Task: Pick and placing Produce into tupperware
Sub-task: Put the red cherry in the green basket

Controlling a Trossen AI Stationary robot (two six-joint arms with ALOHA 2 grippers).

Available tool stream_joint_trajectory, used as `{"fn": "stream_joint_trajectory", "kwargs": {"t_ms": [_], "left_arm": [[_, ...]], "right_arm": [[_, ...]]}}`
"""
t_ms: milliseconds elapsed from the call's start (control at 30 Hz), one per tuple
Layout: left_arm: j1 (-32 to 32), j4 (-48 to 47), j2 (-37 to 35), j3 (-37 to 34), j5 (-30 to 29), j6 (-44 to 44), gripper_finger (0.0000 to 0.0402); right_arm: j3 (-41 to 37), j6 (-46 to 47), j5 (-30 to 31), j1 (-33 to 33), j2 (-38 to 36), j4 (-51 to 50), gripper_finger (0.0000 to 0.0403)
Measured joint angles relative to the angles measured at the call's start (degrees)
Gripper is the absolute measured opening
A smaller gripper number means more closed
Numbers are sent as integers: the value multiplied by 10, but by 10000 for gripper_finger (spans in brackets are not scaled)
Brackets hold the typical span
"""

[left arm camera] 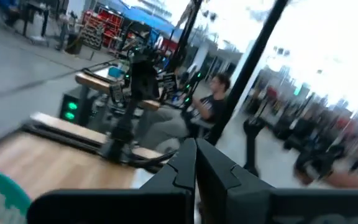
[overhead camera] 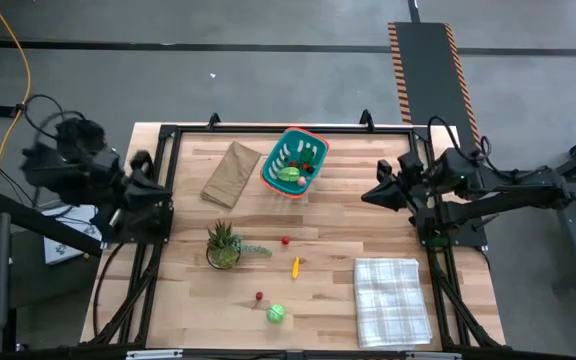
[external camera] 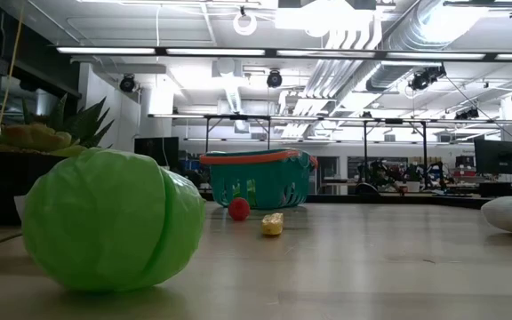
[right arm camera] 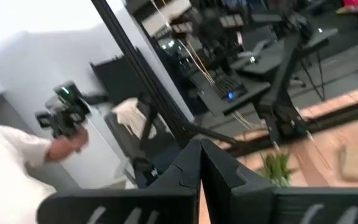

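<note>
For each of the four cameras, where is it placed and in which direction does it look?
High view: above the table, looking straight down; both arms show, left hand and right hand at the table's sides.
Low view: at table-top height, looking across at the green cabbage and teal basket; no arm shows.
Left wrist view: on the left arm, facing the room; its shut fingers show.
Right wrist view: on the right arm; shut fingers, potted plant beyond.
High and low views share the basket and cabbage.
</note>
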Motion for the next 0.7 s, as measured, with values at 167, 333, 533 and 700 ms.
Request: {"fn": "stream_joint_trajectory", "kwargs": {"t_ms": [167, 333, 533, 700], "left_arm": [[0, -251, 135, 218, -13, -20, 1], [0, -535, 276, 402, -1, -184, 1], [50, -658, 398, 487, 106, -314, 1], [103, -658, 459, 488, 216, -310, 1]], "right_arm": [[0, -1, 0, 0, -17, -58, 0], [0, 2, 30, 0, -55, -124, 0], [0, 37, 100, 0, -112, -219, 0], [0, 53, 113, 0, -140, -269, 0]]}}
